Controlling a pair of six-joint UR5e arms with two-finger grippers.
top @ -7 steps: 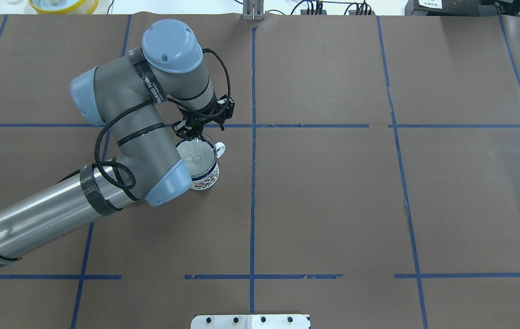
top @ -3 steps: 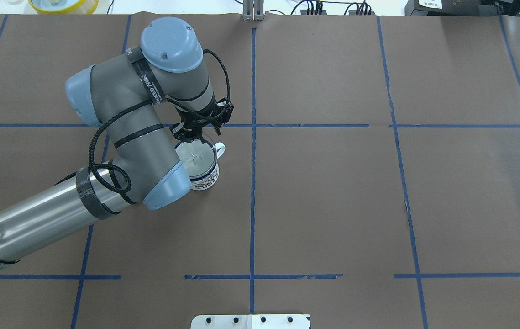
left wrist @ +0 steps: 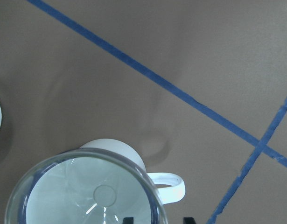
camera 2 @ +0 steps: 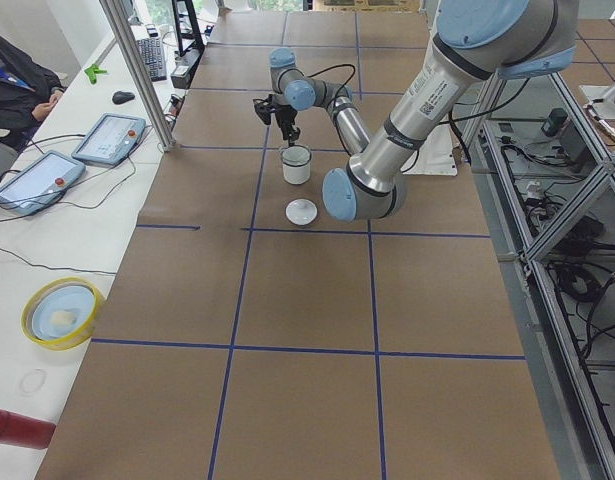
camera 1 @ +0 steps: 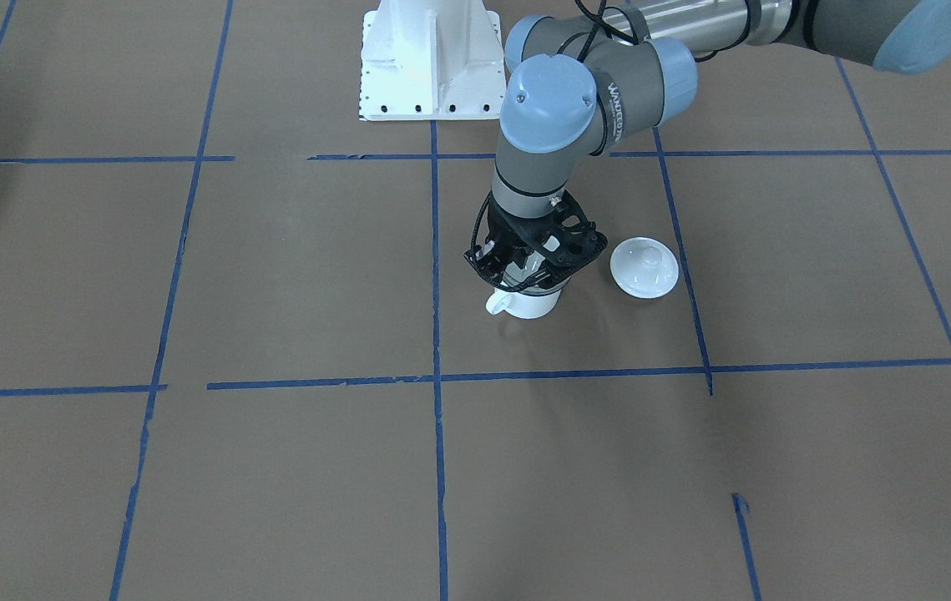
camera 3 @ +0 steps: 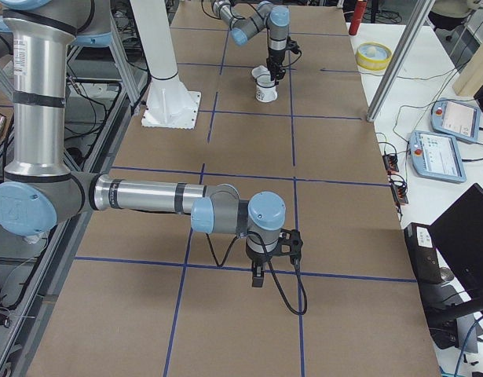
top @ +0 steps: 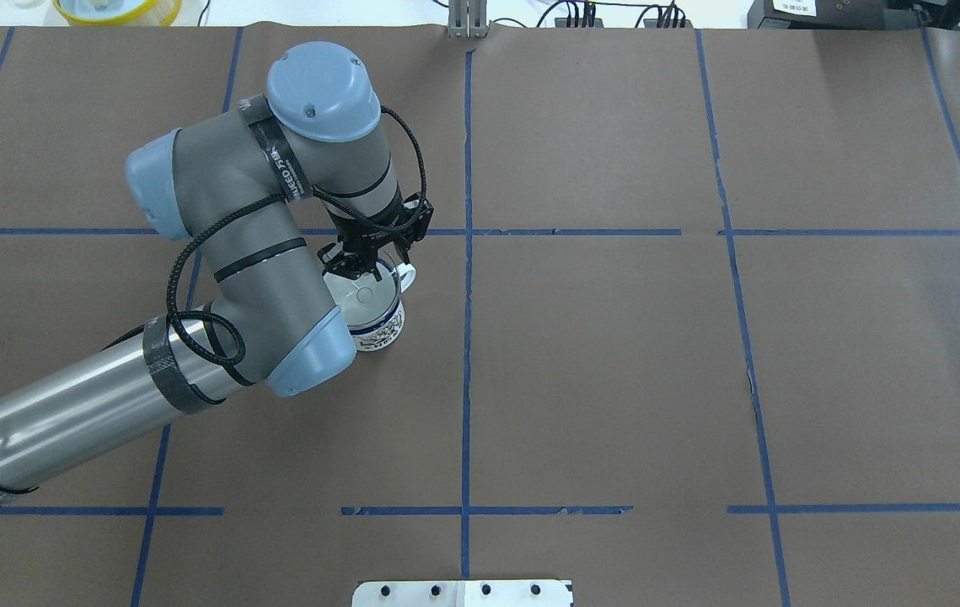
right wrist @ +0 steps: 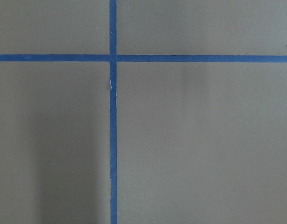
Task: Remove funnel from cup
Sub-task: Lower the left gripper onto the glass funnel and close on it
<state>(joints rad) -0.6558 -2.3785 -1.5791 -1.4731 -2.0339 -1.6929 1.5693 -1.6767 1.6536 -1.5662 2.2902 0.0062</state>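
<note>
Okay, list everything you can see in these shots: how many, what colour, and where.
funnel: one, clear, seated in the cup
cup: one, white with a dark blue rim, upright on the table
lid: one, white with a knob, beside the cup
table: one, brown paper with a blue tape grid
bowl: one, yellow, on the white bench past the table
tablets: two, grey, same bench
left arm: one, grey and blue, over the cup
left claw: one, black, open astride the funnel's rim
right arm: one, grey and blue, low over the table
right claw: one, black, open and empty
</note>
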